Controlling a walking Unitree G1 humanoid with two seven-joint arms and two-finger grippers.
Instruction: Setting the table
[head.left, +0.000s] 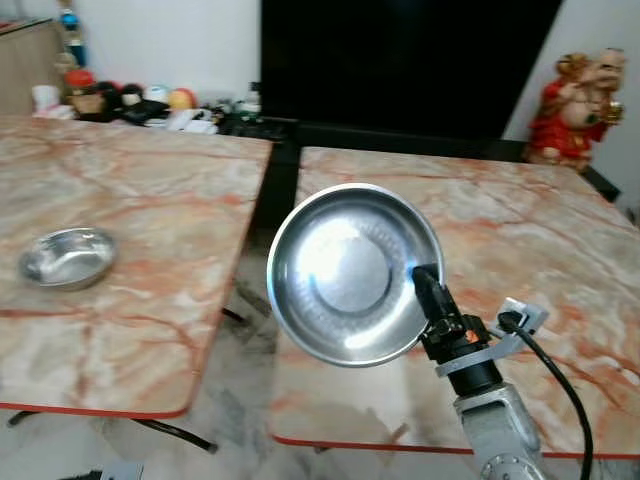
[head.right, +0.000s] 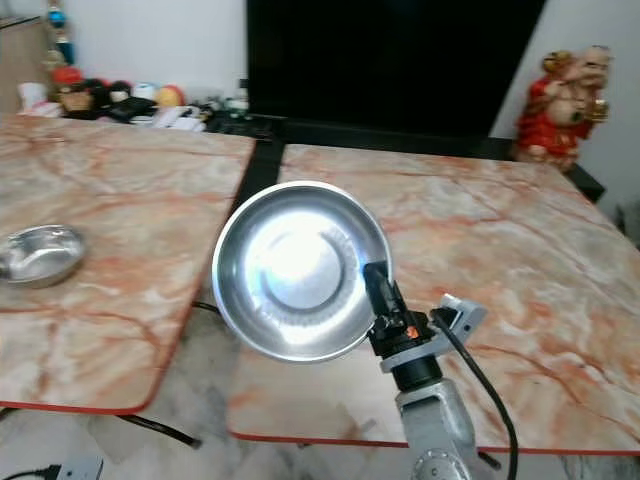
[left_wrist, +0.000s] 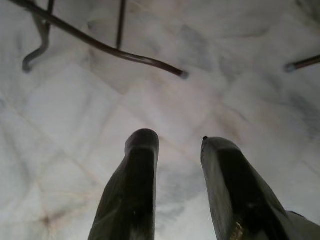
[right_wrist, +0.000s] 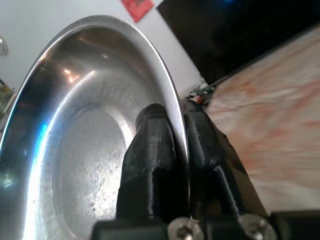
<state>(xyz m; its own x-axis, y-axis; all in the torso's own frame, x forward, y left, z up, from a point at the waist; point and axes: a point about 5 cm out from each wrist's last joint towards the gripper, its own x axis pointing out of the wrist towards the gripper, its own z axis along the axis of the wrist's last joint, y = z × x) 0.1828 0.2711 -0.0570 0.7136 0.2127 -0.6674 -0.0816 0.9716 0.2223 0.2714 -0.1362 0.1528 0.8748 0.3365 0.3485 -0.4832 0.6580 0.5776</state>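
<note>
A round steel plate (head.left: 350, 272) is held up on edge, its hollow facing me, above the near left corner of the right marble table (head.left: 520, 240). My right gripper (head.left: 425, 282) is shut on the plate's right rim; in the right wrist view one finger (right_wrist: 152, 165) lies inside the plate (right_wrist: 75, 150) and the other behind the rim. A small steel bowl (head.left: 66, 257) sits on the left marble table (head.left: 130, 200). My left gripper (left_wrist: 175, 150) hangs low over the pale tiled floor, open, with nothing between its fingers.
A gap with floor and dark table legs (head.left: 180, 432) separates the two tables. A big black screen (head.left: 400, 60) stands behind. A red and gold figurine (head.left: 578, 108) is at the back right, and small clutter (head.left: 130, 103) lines the far left.
</note>
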